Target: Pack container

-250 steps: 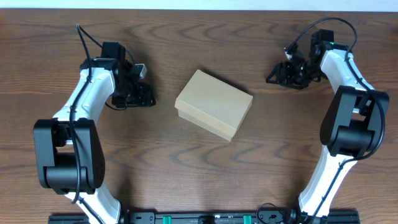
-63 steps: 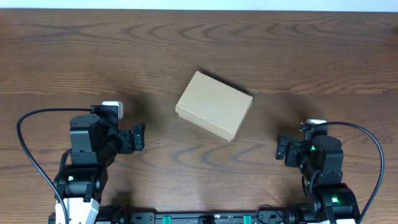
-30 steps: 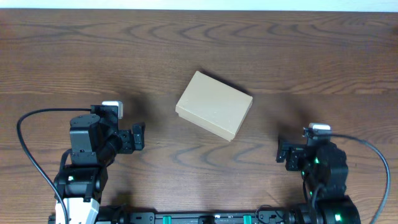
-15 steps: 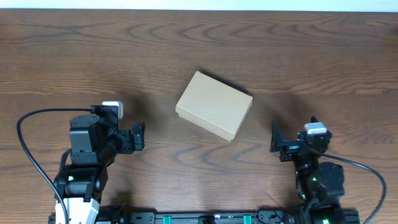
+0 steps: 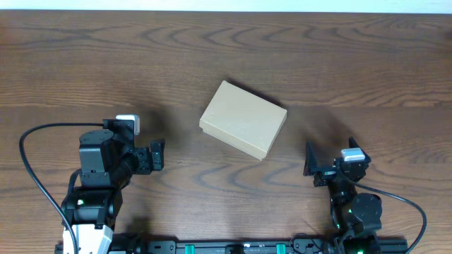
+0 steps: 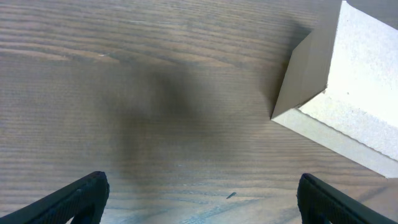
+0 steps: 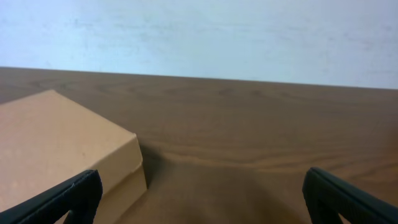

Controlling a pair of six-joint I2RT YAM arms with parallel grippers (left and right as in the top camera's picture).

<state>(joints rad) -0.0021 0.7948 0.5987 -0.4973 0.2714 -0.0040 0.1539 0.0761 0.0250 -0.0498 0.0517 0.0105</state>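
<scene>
Left tool (image 5: 158, 155) pitched down, right tool (image 5: 311, 162) level; spread, facing container (image 5: 244, 118).

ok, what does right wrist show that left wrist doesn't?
Right wrist only: a pale wall beyond the far edge of the table, seen from low down. Left wrist only: a steep downward look, with a dark shadow on the wood. Both: a corner of the closed container, plus the left end effector and right end effector, each open and empty.

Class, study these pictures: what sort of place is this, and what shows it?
Probably a robotics lab bench: left arm and right arm at a wooden table, one plain cardboard box between them, blank pale wall behind.
</scene>
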